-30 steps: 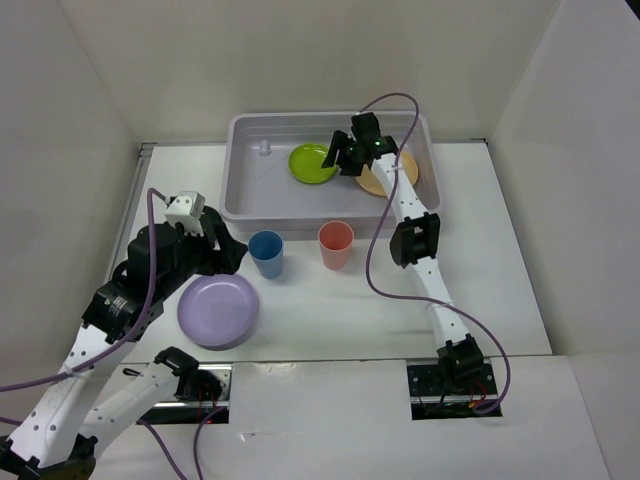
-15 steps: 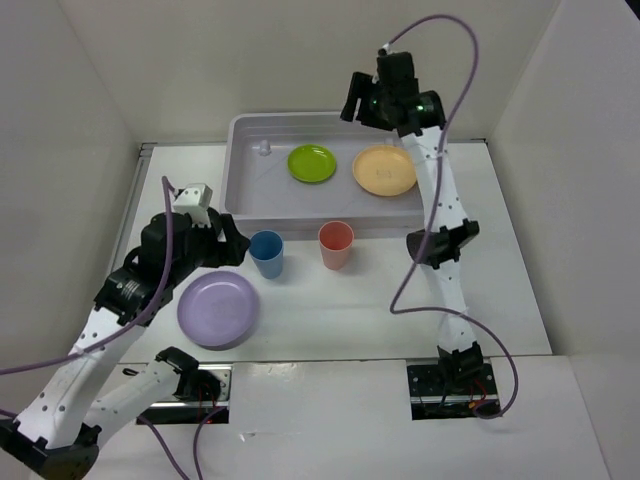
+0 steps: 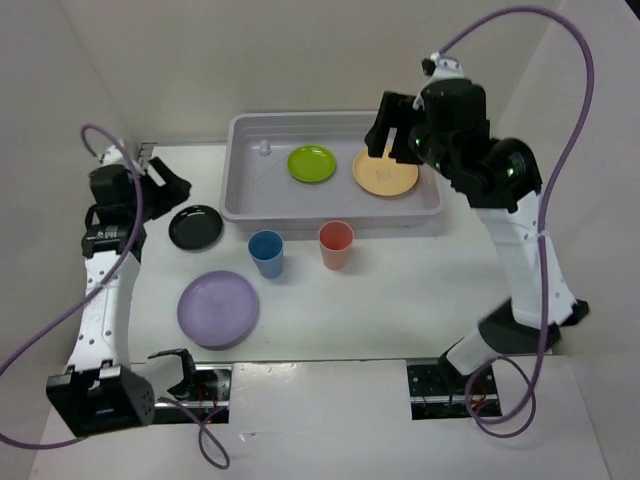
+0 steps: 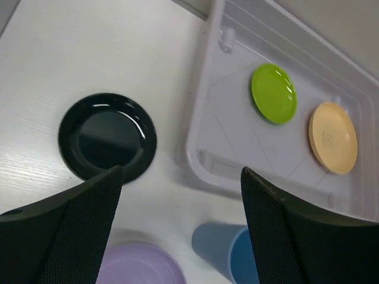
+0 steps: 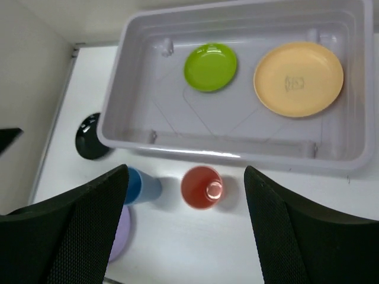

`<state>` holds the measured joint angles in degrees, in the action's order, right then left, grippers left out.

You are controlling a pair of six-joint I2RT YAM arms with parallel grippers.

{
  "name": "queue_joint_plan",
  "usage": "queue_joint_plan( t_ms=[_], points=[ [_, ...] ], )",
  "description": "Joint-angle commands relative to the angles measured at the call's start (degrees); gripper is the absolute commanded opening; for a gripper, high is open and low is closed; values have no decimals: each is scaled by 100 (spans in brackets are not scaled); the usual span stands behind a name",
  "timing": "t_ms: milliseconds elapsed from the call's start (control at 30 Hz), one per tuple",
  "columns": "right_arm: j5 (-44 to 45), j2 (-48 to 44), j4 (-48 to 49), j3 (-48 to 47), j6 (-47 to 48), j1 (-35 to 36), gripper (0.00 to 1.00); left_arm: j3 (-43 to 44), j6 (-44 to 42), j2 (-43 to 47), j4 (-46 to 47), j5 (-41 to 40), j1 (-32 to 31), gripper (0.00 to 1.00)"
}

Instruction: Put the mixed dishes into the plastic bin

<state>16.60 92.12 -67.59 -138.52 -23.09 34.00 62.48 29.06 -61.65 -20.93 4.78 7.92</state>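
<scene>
Below the empty, wide-spread left hand (image 4: 180, 174), the small round black plastic plate (image 4: 108, 137) looks light, stiff, slick; pinch its raised rim.

Lime-green plate (image 3: 312, 163), black plate (image 3: 196, 227)

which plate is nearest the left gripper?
The black plate, left of the bin. The lavender plate lies farther; green plate and yellow plate sit in the bin.
</scene>
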Motion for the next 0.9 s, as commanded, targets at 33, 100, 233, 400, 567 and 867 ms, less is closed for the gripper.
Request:
queue_joint_plan(
  t_ms=[33, 100, 233, 400, 567, 867],
  points=[
    [-409, -1702, 2062, 3124, -11, -103, 83, -296, 486, -462, 853, 2254, 1375, 86],
    [-1201, -2320, 2626, 4073, -73, -472, 83, -429, 539, -514, 924, 2580, 1772, 85],
    [-1536, -2391, 2742, 4754, -73, -526, 83, -745, 662, -883, 1143, 2712, 2107, 85],
    [-1958, -2567, 3067, 5396, -20, -526, 83, -921, 662, -1778, 1345, 3107, 2433, 68],
    [-2231, -2567, 3261, 5581, 164, -579, 83, -983, 723, -2587, 1468, 3267, 2635, 51],
    [-2618, -2392, 3542, 5581, 270, -807, 83, -983, 865, -3282, 1522, 2766, 2688, 47]
  ],
)
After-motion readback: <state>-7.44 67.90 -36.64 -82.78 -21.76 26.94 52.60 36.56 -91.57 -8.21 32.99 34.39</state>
